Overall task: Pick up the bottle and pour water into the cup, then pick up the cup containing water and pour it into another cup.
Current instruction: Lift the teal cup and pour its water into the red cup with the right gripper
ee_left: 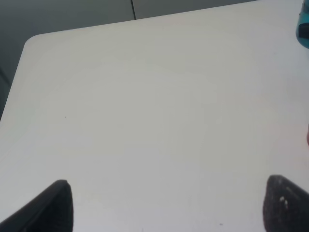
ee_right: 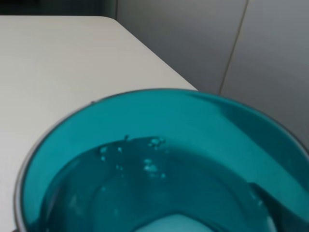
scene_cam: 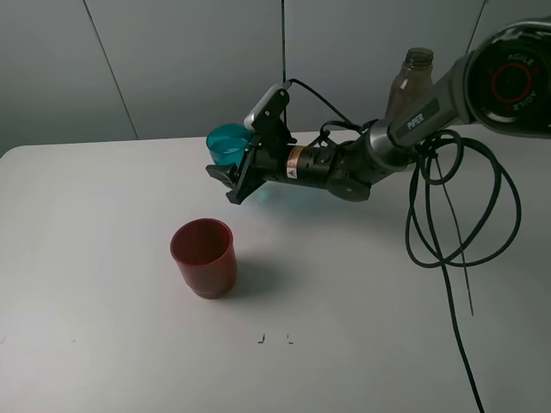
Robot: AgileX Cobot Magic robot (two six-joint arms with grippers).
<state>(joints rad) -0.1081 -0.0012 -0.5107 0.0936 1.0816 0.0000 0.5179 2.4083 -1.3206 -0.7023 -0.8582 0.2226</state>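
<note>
The right gripper [scene_cam: 231, 179] clamps the nearly upright teal cup [scene_cam: 225, 142] above the table, beyond the red cup [scene_cam: 203, 255]; the left gripper [ee_left: 169, 205] stands apart

A lab: bare white table [scene_cam: 86, 335], grey panelled wall [scene_cam: 189, 60], cabled robot arm [scene_cam: 415, 120].

The right gripper [scene_cam: 229, 182] clasps a teal cup [scene_cam: 227, 144] clear of the white table [scene_cam: 103, 284], and the cup is about upright with its mouth facing up. A red cup [scene_cam: 204, 256] stands upright on the table, nearer the front and apart from the gripper. At the back right a brownish bottle [scene_cam: 413, 79] seems to stand upright, its lower part hidden behind the arm [scene_cam: 413, 120].
</note>
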